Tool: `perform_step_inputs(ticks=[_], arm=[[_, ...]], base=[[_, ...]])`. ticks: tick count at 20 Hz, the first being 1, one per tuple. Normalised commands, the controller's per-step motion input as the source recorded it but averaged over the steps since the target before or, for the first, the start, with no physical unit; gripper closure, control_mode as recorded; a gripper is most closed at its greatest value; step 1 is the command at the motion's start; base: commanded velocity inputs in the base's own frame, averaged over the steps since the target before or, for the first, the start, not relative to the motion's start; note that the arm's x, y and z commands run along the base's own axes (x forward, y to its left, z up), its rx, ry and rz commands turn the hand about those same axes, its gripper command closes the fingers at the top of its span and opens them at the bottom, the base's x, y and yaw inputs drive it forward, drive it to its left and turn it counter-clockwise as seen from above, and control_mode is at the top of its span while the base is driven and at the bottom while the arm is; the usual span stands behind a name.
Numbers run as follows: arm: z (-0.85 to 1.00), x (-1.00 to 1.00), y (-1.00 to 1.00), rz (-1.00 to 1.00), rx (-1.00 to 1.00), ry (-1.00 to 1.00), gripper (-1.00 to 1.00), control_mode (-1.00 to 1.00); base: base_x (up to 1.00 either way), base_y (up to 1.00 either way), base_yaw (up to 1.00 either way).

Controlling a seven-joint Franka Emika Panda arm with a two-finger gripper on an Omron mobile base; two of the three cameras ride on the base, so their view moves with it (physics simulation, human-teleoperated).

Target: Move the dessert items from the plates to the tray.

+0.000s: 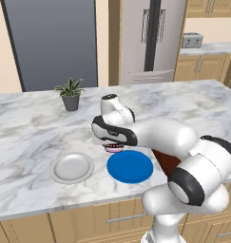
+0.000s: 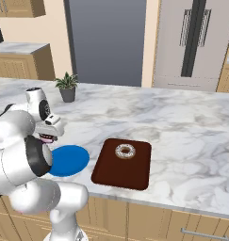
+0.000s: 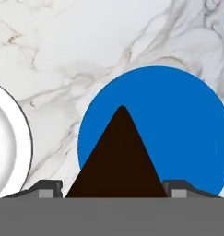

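My gripper (image 1: pixel 114 145) (image 2: pixel 47 136) (image 3: pixel 113 189) is shut on the dark chocolate cake wedge (image 3: pixel 119 156), whose pink layer (image 1: pixel 114 149) shows just under the hand. It hangs a little above the back-left edge of the bare blue plate (image 1: pixel 130 167) (image 2: pixel 69 160) (image 3: pixel 182 124). The grey-white plate (image 1: pixel 72 167) (image 3: pixel 9 147) lies bare to the blue one's left. Right of the blue plate is the reddish-brown tray (image 2: pixel 120 174) (image 1: pixel 167 162), partly hidden by my arm in the left base view. The iced donut (image 2: pixel 125 151) rests on the tray's far half.
A small potted plant (image 1: pixel 70 95) (image 2: pixel 67 88) stands further back on the marble counter (image 1: pixel 31 137). The counter's front edge runs close to both plates and the tray. A toaster (image 1: pixel 192 40) sits on the far counter by the fridge.
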Motion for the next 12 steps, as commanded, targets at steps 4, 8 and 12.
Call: perform_step_inputs(ticks=[4,8,12], arm=[[0.03,-0.42,-1.00,-0.29,0.05,0.05,1.00,-1.00],[0.07,-0.05,-1.00,-0.21,0.00,0.13,1.00,-1.00],[0.17,0.04,-1.00,-0.04,-0.03,0.13,1.00,-1.00]], base=[[0.00,0.00,0.00],[0.00,0.00,0.00],[0.00,0.00,0.00]])
